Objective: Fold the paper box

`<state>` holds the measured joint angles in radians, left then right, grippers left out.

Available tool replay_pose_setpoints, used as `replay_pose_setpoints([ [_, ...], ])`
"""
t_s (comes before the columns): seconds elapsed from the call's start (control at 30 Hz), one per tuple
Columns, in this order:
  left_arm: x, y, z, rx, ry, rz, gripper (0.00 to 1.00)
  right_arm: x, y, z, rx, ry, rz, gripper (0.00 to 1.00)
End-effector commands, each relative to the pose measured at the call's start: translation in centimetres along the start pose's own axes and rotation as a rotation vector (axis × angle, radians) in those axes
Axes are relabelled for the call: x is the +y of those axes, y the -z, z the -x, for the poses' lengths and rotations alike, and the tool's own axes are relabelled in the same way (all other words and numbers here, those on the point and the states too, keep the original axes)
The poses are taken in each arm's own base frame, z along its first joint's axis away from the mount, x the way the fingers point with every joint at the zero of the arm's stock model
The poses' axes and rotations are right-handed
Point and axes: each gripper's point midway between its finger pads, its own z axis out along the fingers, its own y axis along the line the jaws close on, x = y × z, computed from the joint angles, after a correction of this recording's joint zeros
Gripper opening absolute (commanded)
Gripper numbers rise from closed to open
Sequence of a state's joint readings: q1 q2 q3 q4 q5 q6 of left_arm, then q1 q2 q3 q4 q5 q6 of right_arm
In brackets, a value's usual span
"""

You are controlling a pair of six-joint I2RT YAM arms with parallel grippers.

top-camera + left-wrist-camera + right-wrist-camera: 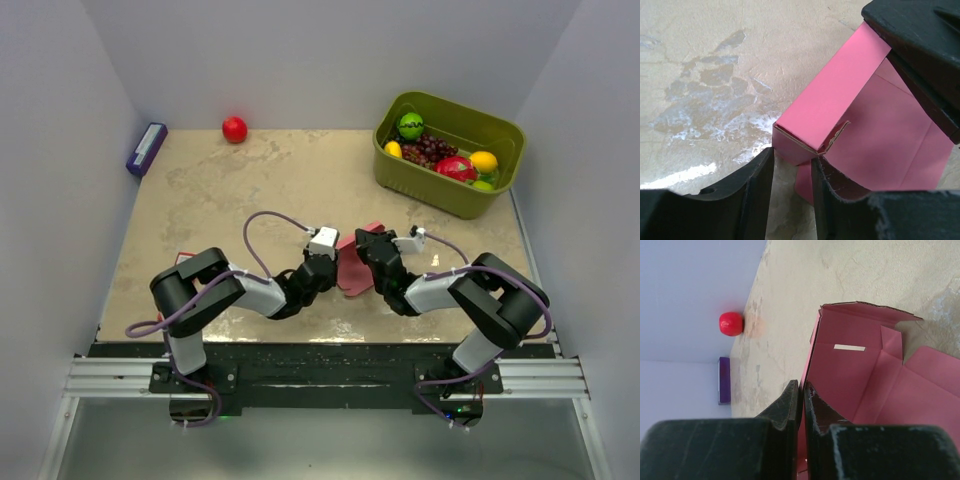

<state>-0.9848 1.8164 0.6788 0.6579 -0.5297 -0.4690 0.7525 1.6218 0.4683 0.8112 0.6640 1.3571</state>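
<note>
we pinch one wall of the paper box (850, 370) tight in our right gripper (801, 400). our left gripper (792, 172) sits half open at a folded corner.

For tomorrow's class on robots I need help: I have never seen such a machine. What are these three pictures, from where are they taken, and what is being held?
Two robot arms stand at a table's near edge. One picture looks down from above; the other two come from cameras on each wrist. Between the arms is a pink paper box, partly folded. The right gripper pinches one of its walls. The left gripper stands part open at a folded corner. Further back lie a red ball, a purple block and a green tub of toy fruit.
</note>
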Motion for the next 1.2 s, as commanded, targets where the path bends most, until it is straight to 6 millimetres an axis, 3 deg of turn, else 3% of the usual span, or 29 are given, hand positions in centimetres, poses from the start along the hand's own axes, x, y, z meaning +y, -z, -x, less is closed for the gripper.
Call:
replay_pose_setpoints([
  [0.0,-0.3,-0.9,8.5,-0.279,0.078,0.073,0.38,-8.7,2.6,-3.5,0.165,0.25,-0.223,0.0],
  [0.27,0.2,-1.2,9.4,-0.317,0.026,0.119,0.33,-9.1,2.8,-4.0,0.18,0.246,-0.236,0.0],
  [0.63,0.8,-0.9,10.8,-0.381,-0.027,0.156,0.18,-9.5,2.8,-4.5,0.195,0.25,-0.255,0.0],
  [0.8,1.2,-0.6,10.8,-0.373,-0.017,0.174,0.02,-8.7,2.9,-4.3,0.196,0.252,-0.235,0.0],
  [0.9,1.4,-0.1,10.6,-0.349,-0.027,0.162,0.0,-7.2,3.4,-3.7,0.195,0.263,-0.199,0.0],
  [0.97,1.2,0.2,10.2,-0.322,-0.051,0.133,0.0,-6.7,3.8,-3.5,0.21,0.294,-0.182,0.1],
  [1.0,1.1,0.2,9.9,-0.305,-0.065,0.119,0.0,-5.4,4.0,-3.1,0.213,0.289,-0.152,0.14],
  [1.03,1.1,0.2,9.6,-0.284,-0.08,0.107,0.0,-5.1,4.2,-3.1,0.221,0.298,-0.14,0.28],
  [1.1,1.0,0.5,8.7,-0.223,-0.108,0.067,0.0,-4.6,5.0,-2.9,0.251,0.328,-0.126,0.43],
  [1.13,1.5,0.7,7.5,-0.173,-0.126,0.058,0.0,-3.4,5.5,-2.5,0.254,0.316,-0.089,0.56],
  [1.17,1.5,1.0,8.1,-0.166,-0.091,0.016,0.0,-3.3,6.1,-2.6,0.282,0.338,-0.072,0.63],
])
